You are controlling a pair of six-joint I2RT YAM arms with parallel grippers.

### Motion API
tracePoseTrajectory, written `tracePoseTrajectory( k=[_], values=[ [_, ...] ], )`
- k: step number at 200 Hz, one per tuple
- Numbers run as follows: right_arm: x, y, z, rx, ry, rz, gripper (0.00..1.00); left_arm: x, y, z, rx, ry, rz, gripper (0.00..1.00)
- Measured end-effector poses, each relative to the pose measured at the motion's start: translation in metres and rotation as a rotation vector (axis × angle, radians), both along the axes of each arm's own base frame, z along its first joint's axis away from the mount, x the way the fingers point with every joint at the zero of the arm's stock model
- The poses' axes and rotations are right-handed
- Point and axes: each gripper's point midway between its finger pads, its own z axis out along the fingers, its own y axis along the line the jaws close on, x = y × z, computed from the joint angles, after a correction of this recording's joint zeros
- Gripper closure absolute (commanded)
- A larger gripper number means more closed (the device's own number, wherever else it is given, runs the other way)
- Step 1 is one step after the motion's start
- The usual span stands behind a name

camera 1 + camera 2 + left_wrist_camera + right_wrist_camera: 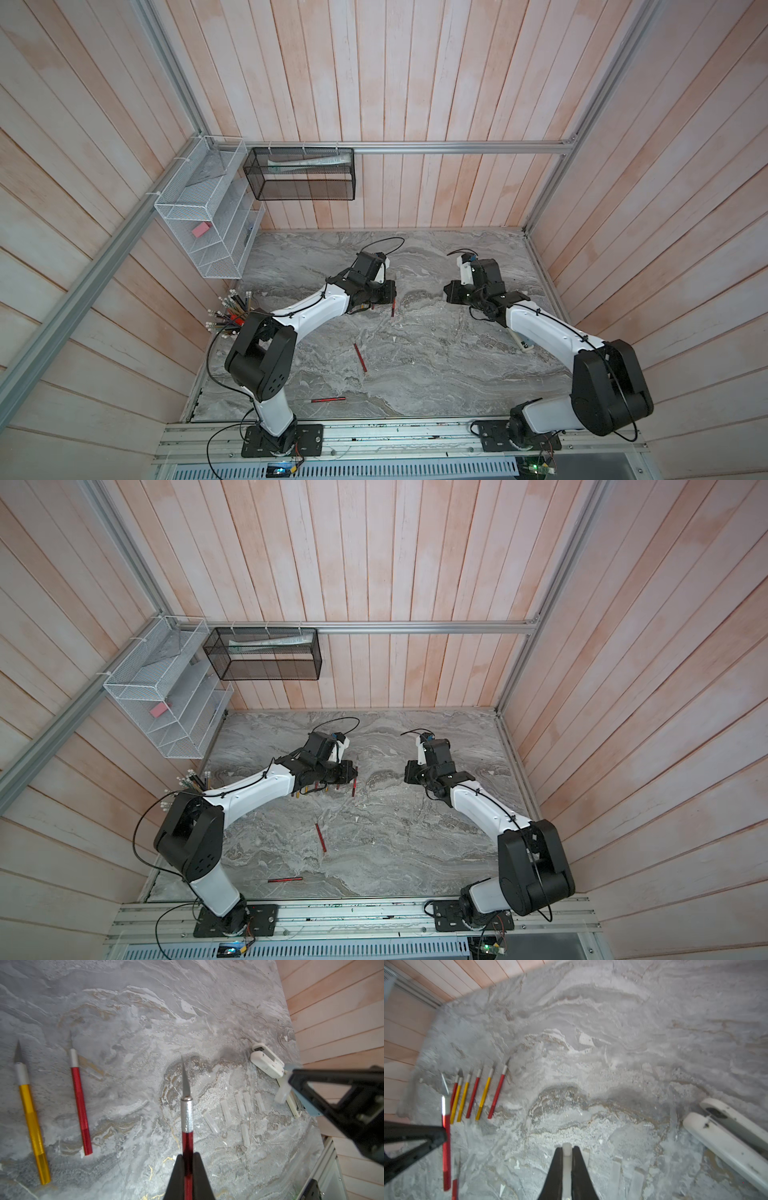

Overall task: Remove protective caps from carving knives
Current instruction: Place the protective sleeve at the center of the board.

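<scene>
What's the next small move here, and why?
Probably the right gripper lowers and drops its protective cap beside the loose caps on the marble table. That cap is already off. The red carving knife in the left gripper shows a bare blade, and the two grippers are apart.

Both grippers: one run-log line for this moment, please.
left gripper: shut on red-handled carving knife, blade bare | right gripper: shut on whitish translucent plastic cap | cap: off knife

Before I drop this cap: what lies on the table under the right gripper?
Loose protective caps lie on the marble tabletop beneath and beside the right gripper, shut on its held cap. Its fingers hide the spot directly below.
</scene>
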Motion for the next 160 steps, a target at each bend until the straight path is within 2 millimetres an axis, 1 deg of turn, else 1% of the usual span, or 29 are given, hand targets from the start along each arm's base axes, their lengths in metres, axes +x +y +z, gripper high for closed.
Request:
tracePoseTrajectory(
  k=[31,51,73,98,135,160],
  values=[
    [-0.025,0.014,-0.019,-0.066,0.074,0.057,1.00,0.013,-0.003,-0.007,0.015,0.013,0.011,1.00],
    [-0.038,0.013,-0.035,-0.090,0.122,0.062,1.00,0.021,-0.005,-0.014,0.032,0.025,0.020,1.00],
    [-0.058,0.011,-0.056,-0.110,0.188,0.069,1.00,0.031,-0.005,-0.023,0.056,0.040,0.034,1.00],
    [-0.077,0.008,-0.076,-0.129,0.251,0.072,1.00,0.036,-0.004,-0.033,0.080,0.056,0.046,1.00],
    [-0.089,0.002,-0.089,-0.137,0.291,0.060,1.00,0.038,-0.002,-0.045,0.109,0.083,0.046,1.00],
    [-0.090,0.001,-0.092,-0.135,0.300,0.052,1.00,0.043,-0.003,-0.051,0.128,0.089,0.047,1.00]
  ],
)
